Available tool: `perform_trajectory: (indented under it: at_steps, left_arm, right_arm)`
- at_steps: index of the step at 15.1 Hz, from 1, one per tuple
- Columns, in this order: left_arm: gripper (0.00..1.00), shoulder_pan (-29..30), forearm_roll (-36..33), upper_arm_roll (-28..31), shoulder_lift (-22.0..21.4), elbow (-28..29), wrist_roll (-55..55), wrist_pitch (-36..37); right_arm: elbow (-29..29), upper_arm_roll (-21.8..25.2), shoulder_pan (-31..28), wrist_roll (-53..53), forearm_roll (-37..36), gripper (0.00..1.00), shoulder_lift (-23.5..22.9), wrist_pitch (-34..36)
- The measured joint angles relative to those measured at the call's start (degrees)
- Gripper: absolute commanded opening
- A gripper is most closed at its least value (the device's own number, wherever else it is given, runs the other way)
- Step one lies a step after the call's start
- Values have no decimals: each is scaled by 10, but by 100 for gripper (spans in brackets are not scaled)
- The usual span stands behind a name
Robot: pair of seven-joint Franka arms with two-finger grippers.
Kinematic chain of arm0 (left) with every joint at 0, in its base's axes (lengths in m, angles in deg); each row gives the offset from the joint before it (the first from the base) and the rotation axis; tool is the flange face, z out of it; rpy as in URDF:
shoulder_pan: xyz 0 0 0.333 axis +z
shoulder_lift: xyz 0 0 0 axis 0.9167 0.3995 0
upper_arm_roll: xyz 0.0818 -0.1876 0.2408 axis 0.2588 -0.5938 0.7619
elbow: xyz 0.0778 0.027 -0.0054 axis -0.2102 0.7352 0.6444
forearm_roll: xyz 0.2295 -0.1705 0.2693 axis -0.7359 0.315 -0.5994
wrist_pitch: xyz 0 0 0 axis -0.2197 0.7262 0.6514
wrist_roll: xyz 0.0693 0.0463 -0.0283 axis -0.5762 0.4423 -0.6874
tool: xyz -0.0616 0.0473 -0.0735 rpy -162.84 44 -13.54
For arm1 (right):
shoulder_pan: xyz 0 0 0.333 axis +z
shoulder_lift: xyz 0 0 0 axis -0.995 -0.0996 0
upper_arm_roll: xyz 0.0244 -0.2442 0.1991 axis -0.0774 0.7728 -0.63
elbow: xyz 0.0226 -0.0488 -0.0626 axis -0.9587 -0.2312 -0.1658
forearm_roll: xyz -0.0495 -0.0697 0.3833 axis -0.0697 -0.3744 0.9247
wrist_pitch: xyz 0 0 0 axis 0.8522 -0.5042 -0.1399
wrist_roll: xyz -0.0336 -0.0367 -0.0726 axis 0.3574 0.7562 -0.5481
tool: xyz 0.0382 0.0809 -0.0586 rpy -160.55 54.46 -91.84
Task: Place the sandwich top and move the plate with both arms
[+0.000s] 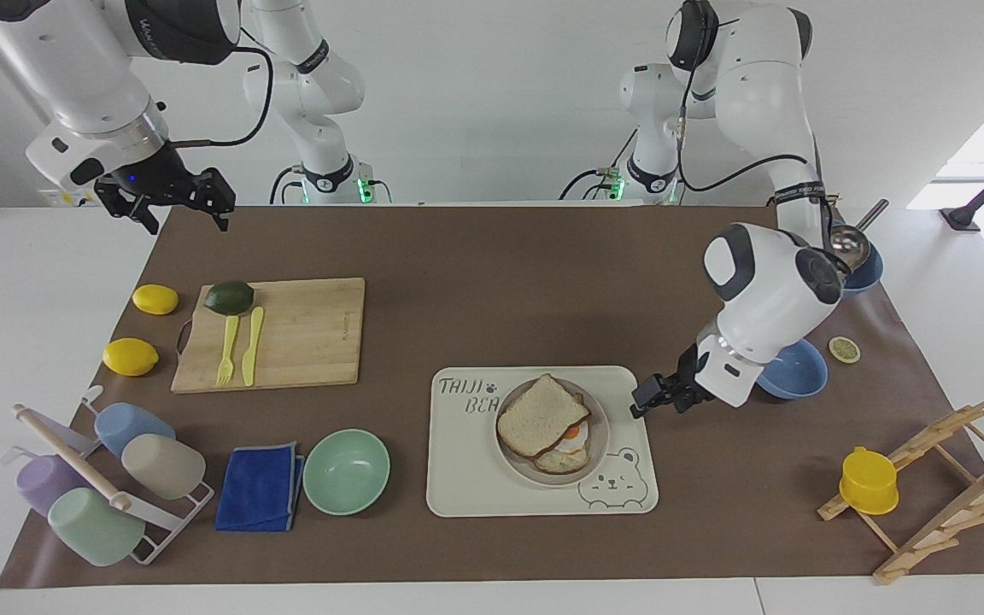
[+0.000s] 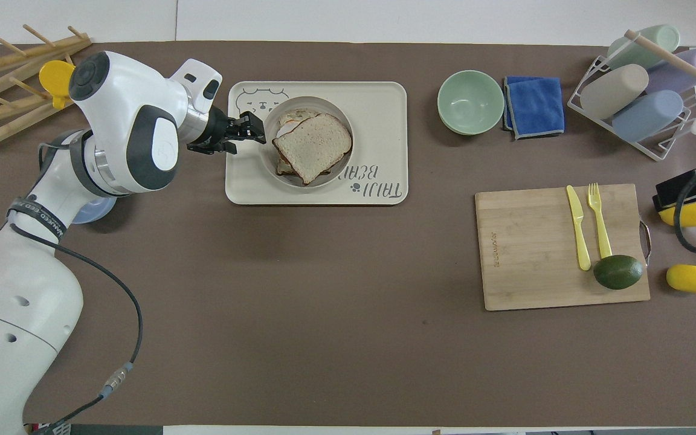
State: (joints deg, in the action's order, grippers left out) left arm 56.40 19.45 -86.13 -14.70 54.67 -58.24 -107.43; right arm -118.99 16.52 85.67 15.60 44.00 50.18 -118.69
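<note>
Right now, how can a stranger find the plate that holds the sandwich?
Find the cream rectangular bear-printed tray mid-table. On it sits the small round beige-grey plate, carrying a brown-crusted bread slice over fried egg. The mint-green bowl beside the tray is deeper and empty.

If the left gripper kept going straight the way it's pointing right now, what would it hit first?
Most likely the plate rim, then the sandwich top lying on it. The left gripper points that way over the tray edge, though its height above the tray is hard to judge.

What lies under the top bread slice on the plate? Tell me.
Under the sandwich top a fried egg and lower bread slice peek out; the rest is covered.
</note>
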Motion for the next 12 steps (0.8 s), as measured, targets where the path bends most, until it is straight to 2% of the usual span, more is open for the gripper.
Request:
perform_trajectory:
  at_steps: [5,8,12]
  left_arm:
    - [100,2,-44,53,-105,0,0,99]
    - [100,2,-98,60,-155,0,0,161]
    - [100,-2,-140,53,-219,1,0,286]
  right_arm:
    - [0,0,0,0,0,100,0,0]
    - [0,0,0,0,0,100,0,0]
    - [0,0,0,0,0,100,0,0]
